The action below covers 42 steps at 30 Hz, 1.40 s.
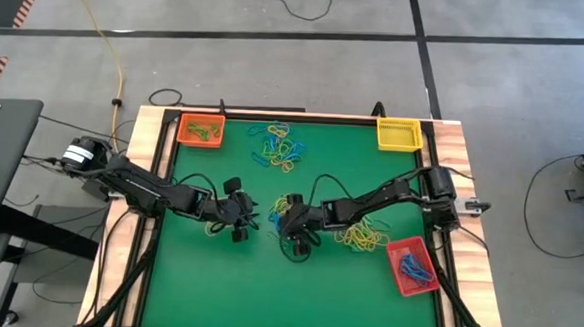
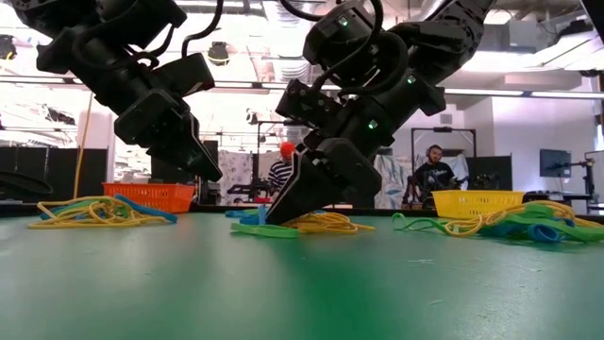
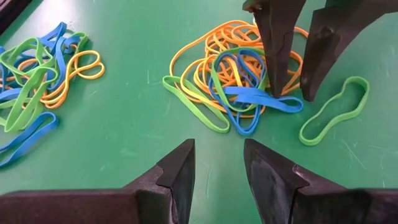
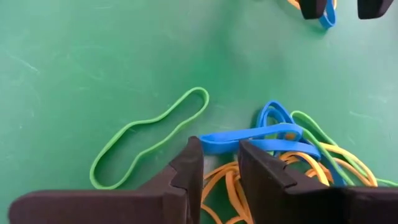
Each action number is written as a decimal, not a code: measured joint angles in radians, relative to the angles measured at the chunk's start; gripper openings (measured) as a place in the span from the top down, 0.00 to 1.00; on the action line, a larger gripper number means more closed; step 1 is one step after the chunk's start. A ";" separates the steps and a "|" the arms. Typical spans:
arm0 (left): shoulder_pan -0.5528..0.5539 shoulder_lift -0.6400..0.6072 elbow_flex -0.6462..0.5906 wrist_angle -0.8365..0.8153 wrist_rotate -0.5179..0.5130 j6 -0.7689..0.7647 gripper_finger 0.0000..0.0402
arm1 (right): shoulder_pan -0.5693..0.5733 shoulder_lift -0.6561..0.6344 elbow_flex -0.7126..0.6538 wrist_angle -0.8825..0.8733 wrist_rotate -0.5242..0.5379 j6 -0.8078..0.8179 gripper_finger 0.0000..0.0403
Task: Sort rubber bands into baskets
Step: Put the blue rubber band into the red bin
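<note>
We see three baskets on the green table point(image 1: 205, 289): an orange basket point(image 1: 201, 131) at the far left corner with a few bands in it, a yellow basket point(image 1: 398, 134) at the far right corner, and a red basket point(image 1: 412, 267) near the right edge holding blue bands. The loose rubber bands lie in tangles too mixed to count: one far cluster point(image 1: 280, 148) between the orange and yellow baskets, one pile point(image 1: 364, 233) beside the red basket, and a small heap point(image 3: 239, 87) at the table's middle. The right gripper point(image 4: 219, 163) stands tips-down in that middle heap, its fingers a narrow gap apart astride a blue band point(image 4: 252, 139) whose long axis runs across the gap; we cannot tell whether they pinch it. A single green band point(image 4: 149, 137), stretched long and narrow, lies flat just beside the heap. The left gripper point(image 3: 217, 167) hovers left of the heap, fingers apart and empty.
</note>
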 joint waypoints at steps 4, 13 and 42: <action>0.000 0.000 0.000 0.004 0.000 -0.001 0.68 | 0.000 0.000 0.000 0.001 0.000 0.000 0.78; 0.000 0.000 0.000 0.010 0.000 -0.002 0.68 | -0.001 0.000 0.000 0.007 -0.005 0.015 0.84; 0.000 0.000 0.000 0.014 0.000 -0.003 0.68 | 0.000 0.153 0.087 0.073 0.032 0.030 0.62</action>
